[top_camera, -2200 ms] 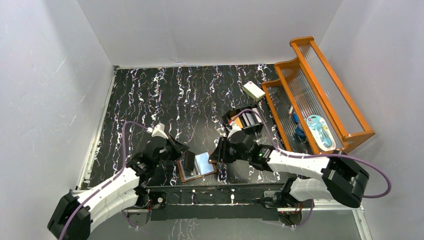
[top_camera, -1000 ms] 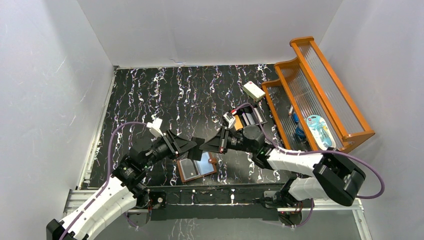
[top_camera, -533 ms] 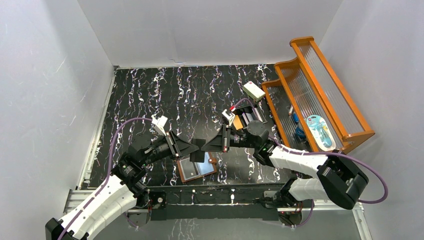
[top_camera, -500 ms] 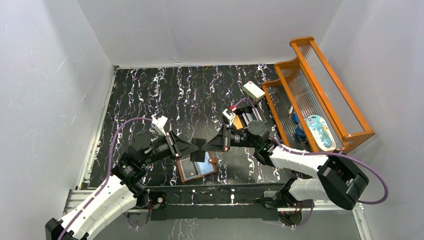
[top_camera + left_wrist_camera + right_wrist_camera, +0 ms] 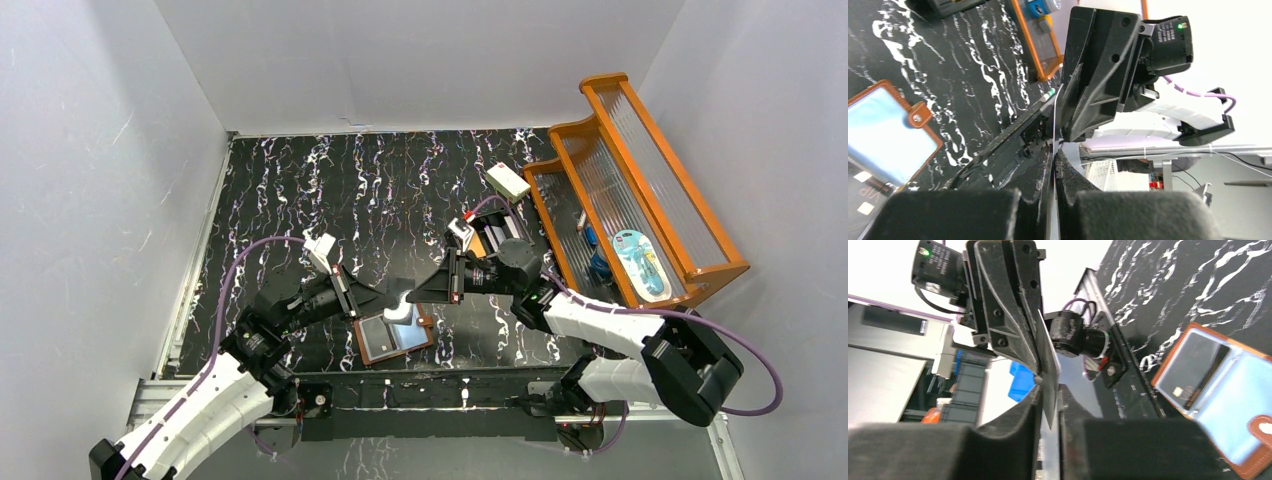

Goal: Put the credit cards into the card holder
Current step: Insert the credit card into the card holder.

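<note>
Thin, stiff, prob. slick card wanted a flat-face pinch near an edge: L gripper clamped one end, R gripper sat narrow round the other, hold unclear.

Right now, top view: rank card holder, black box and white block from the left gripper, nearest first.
1. Card holder, open, beside the left gripper, near edge.
2. Black box, mid-table right.
3. White block, farther back right.
</note>
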Controlling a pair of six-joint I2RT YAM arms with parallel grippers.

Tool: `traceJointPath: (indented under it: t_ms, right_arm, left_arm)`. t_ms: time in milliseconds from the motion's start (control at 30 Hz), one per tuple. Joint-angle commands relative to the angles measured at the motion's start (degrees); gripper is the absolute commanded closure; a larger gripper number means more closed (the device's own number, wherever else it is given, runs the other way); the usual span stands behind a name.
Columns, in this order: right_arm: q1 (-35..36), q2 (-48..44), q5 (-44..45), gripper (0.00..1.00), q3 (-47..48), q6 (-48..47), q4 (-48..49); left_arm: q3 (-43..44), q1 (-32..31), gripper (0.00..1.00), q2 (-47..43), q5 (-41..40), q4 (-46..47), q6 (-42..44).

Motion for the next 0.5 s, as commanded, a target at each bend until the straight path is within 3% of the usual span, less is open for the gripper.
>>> traceJointPath:
  t_ms: [0, 133, 467]
  right_arm:
    - [-0.7, -3.8, 3.4, 0.63, 2.0, -5.2, -9.0]
    - [-0.5, -5.9, 13.4, 0.56, 2.7, -12.6, -23.2]
    - [0.8, 4.1, 26.8, 0.48, 5.8, -23.7, -39.3]
  left_arm:
    - [2.0, 0.0, 1.0, -1.0, -3.9, -6.2, 1.5]
    - [-0.1, 0.0, 1.0, -0.4, -7.9, -8.5, -0.3]
    - [-8.4, -0.1, 1.0, 5.3, -12.6, -7.6, -5.5]
